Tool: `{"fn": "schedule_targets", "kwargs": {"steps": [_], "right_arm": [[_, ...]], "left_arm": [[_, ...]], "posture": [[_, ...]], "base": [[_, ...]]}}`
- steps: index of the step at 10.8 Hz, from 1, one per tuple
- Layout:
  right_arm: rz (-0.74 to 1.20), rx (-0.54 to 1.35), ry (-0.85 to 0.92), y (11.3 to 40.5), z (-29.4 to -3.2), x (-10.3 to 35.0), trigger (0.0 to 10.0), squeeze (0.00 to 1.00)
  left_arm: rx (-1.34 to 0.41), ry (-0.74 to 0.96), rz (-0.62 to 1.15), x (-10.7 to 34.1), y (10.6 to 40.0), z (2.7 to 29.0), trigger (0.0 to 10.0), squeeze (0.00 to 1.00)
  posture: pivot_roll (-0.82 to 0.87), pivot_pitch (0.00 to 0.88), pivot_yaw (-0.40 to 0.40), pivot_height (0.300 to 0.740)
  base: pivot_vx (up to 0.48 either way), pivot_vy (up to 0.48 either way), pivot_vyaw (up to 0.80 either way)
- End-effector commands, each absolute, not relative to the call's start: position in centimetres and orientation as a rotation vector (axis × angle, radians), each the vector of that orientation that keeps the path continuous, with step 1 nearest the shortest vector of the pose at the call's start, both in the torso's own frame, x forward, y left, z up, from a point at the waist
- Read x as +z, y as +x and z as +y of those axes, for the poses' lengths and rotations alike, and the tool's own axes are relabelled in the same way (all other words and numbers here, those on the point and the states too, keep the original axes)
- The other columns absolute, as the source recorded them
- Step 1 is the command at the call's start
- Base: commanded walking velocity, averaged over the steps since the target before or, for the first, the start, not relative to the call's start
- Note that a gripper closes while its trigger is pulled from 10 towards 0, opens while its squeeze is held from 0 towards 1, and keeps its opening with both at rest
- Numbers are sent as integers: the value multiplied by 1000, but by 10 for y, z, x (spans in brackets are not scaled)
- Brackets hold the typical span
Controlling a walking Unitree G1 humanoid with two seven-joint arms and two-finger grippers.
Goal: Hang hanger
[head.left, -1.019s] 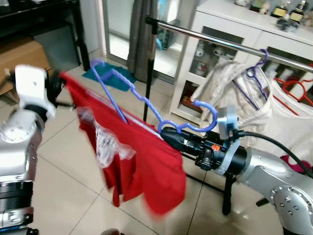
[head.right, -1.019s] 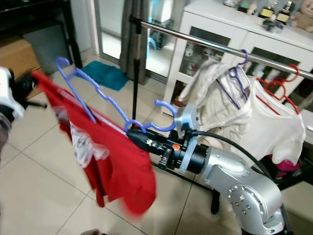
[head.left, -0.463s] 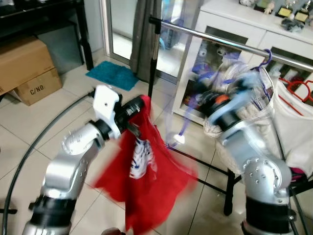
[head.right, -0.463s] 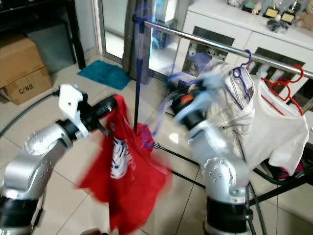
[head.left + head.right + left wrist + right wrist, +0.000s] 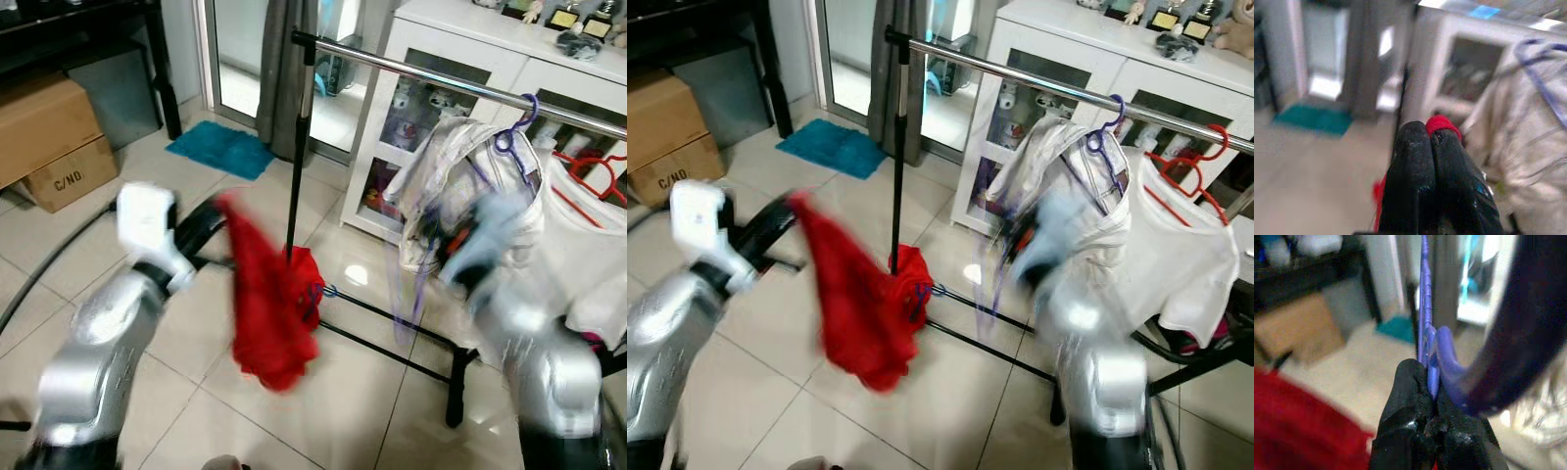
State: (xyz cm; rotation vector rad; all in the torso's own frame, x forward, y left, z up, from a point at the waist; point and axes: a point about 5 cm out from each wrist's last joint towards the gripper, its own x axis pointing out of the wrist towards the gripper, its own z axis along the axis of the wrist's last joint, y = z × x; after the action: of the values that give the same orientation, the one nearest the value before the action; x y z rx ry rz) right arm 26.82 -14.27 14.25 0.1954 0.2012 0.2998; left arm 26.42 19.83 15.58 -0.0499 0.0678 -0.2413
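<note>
The red garment (image 5: 265, 308) hangs bunched from my left gripper (image 5: 209, 221), whose fingers (image 5: 1413, 161) are shut on a fold of red cloth (image 5: 1442, 123). My right gripper (image 5: 1431, 382) is shut on the purple hanger (image 5: 1425, 323). In the eye views the right arm (image 5: 534, 343) is blurred, just in front of the white clothes (image 5: 460, 176). The hanger (image 5: 404, 294) is a faint purple streak pointing down beside it. The steel rail (image 5: 431, 76) runs above both. The garment no longer sits on the hanger.
A white shirt hangs from another purple hanger (image 5: 516, 125) on the rail, with a red hanger (image 5: 593, 174) further right. The rack's black post (image 5: 297, 157) and foot bar (image 5: 392, 338) stand ahead. Behind are a white cabinet (image 5: 441, 39), cardboard boxes (image 5: 54, 137) and a teal mat (image 5: 220, 149).
The garment, stretched wide between both grippers a second ago, now hangs narrow from the left gripper. The right arm swung the hanger up toward the rack, then lower.
</note>
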Motion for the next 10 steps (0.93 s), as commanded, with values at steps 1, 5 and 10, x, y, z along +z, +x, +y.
{"fn": "schedule_targets", "kwargs": {"steps": [1,5,10], "right_arm": [[198,271,144,264,-145,144,10000,0],[183,115,98,255,-167,134,10000,0],[114,-52,109,263,-167,135,10000,0]], "left_arm": [[-189,-95,82,153,262,199,10000,0],[-236,-48,136,140,256,177,10000,0],[-24,-73,-41,154,270,174,10000,0]], "posture": [[-32,8,-99,740],[-62,19,-94,740],[-45,27,-87,740]], "base": [[0,0,-800],[0,0,-800],[0,0,-800]]}}
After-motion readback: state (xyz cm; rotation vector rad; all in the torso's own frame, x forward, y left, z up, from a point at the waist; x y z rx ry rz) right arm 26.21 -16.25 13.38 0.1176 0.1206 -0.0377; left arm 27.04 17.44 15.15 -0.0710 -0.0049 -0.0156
